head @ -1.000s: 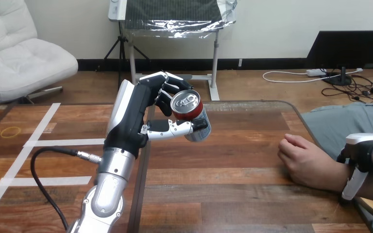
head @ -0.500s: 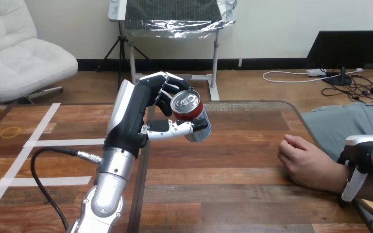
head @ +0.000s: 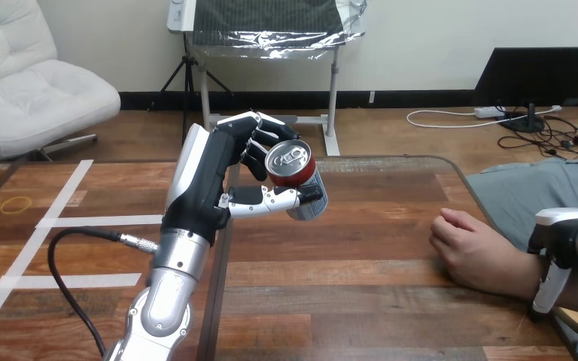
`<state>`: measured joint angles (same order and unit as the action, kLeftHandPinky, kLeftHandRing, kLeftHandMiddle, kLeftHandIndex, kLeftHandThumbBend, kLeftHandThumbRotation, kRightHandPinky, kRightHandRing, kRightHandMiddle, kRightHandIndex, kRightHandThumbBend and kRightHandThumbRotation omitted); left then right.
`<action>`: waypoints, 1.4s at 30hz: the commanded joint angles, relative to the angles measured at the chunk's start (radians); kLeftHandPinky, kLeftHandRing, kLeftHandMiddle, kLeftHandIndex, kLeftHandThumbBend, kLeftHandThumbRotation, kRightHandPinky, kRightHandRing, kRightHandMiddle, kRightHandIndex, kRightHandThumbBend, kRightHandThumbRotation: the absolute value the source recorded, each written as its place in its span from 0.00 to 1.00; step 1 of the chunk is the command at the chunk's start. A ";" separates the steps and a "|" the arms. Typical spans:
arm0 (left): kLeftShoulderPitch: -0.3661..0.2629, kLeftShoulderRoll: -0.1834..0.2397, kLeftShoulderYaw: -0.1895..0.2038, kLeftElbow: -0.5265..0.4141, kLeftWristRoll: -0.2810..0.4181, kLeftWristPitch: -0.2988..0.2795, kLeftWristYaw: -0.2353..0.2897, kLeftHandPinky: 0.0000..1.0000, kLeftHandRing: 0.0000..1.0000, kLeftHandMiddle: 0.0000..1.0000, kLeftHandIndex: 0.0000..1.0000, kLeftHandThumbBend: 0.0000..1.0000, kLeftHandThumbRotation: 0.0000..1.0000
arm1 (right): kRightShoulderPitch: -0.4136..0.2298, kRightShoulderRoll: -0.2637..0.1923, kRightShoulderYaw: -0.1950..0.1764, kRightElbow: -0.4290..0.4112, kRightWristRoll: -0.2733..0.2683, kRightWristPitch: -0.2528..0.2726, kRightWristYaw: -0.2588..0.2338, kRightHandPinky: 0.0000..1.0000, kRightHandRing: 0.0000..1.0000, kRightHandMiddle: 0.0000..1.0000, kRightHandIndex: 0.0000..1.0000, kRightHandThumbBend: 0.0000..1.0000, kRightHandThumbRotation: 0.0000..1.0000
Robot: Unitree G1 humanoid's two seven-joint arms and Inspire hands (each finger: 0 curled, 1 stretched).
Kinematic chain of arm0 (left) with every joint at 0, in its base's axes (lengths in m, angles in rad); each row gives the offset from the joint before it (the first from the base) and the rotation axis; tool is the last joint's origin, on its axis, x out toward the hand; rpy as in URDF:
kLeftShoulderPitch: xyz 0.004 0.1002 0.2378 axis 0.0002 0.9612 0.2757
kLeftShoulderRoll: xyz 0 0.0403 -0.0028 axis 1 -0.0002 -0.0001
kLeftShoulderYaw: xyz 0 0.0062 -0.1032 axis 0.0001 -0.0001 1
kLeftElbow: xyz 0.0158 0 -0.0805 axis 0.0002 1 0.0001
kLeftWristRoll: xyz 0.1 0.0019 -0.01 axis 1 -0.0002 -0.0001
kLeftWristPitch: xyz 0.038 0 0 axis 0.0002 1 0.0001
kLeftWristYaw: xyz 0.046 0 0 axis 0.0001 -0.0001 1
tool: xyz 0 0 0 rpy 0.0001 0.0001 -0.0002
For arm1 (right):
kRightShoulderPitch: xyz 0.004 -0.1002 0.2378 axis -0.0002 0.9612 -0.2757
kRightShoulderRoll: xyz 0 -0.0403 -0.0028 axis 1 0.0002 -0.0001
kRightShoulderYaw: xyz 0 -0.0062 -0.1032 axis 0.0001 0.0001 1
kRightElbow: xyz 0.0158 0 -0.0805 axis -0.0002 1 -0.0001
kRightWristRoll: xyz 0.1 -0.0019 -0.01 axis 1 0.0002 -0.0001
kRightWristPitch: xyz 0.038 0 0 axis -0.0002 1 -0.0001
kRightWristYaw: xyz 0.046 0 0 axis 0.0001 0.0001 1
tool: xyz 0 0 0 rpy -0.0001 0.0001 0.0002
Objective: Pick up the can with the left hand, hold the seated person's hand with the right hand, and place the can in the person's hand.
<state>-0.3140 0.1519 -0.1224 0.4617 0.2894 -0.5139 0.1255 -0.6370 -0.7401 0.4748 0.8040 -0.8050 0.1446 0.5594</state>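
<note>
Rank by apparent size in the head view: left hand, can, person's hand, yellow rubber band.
1. left hand, largest, though nearness to the camera inflates it
2. person's hand
3. can, partly covered by that hand
4. yellow rubber band, smallest

The can (head: 295,174) is red with a silver top, the left robot hand (head: 207,180) black-and-white, the table (head: 361,252) brown wood-grain.

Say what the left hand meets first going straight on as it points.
Nothing visible: the left hand, gripping the can, points away across the table; the person's hand lies off to the right. Depth is unclear.
</note>
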 commanded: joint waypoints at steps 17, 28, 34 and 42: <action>-0.046 0.010 0.021 -0.059 -0.010 -0.008 -0.007 0.37 0.41 0.46 0.53 0.61 0.00 | 0.136 0.034 0.003 -0.042 0.036 0.059 -0.029 0.19 0.32 0.45 0.59 0.70 0.01; -0.047 0.005 0.021 -0.059 -0.015 0.000 -0.014 0.37 0.41 0.46 0.53 0.61 0.00 | 0.197 0.018 -0.051 -0.117 0.091 0.046 -0.087 0.23 0.34 0.46 0.52 0.70 0.00; -0.051 0.005 0.019 -0.054 -0.012 -0.001 -0.015 0.37 0.42 0.46 0.53 0.61 0.00 | 0.204 0.013 -0.057 -0.121 0.093 0.038 -0.108 0.29 0.39 0.49 0.50 0.69 0.00; -0.055 0.000 0.016 -0.052 -0.014 0.005 -0.022 0.38 0.42 0.46 0.53 0.61 0.00 | 0.240 -0.002 -0.089 -0.191 0.105 0.034 -0.131 0.37 0.40 0.48 0.50 0.70 0.00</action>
<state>-0.3141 0.1520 -0.1224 0.4617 0.2886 -0.5079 0.1022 -0.4853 -0.7593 0.3892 0.6324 -0.7421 0.1834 0.4173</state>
